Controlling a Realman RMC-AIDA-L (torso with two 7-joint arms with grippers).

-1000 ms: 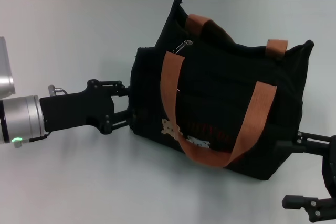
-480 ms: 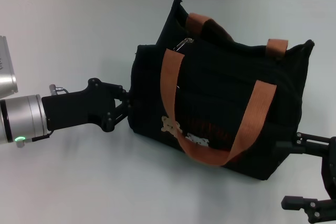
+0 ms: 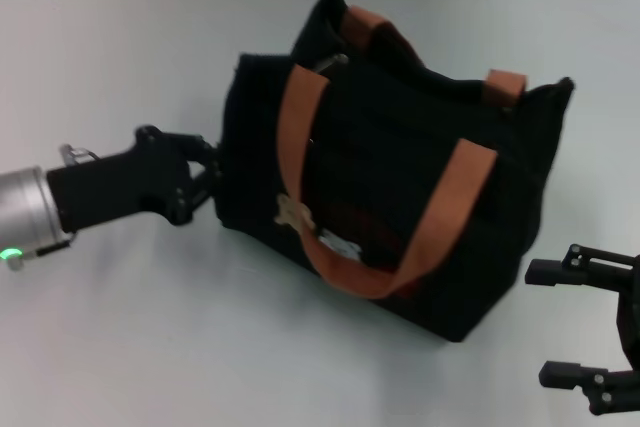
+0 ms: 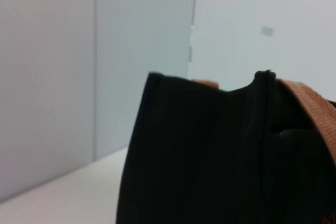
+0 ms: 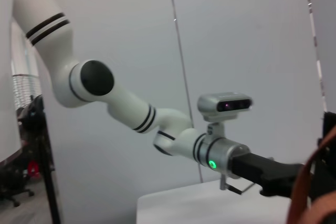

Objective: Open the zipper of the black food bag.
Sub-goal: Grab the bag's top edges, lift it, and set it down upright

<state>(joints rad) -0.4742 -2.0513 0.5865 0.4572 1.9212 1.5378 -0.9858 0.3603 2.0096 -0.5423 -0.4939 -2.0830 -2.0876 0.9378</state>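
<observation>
The black food bag stands upright on the white table, with orange-brown handles and a bear patch on its front. In the left wrist view the bag fills the lower half. A small silver pull shows near the left end of its top. The zipper line itself is black on black, and I cannot tell how far it is open. My left gripper is shut on the bag's left side edge. My right gripper hangs open at the lower right, a little clear of the bag's right corner.
A white table lies under everything, with a grey wall behind it. In the right wrist view the left arm reaches across with its wrist camera and a green light, and an orange handle sits at the edge.
The left gripper's fingers closed on the bag's left edge. The arm then drew back leftward, dragging the bag left and farther away. The bag's right corner now stands apart from the right gripper.
</observation>
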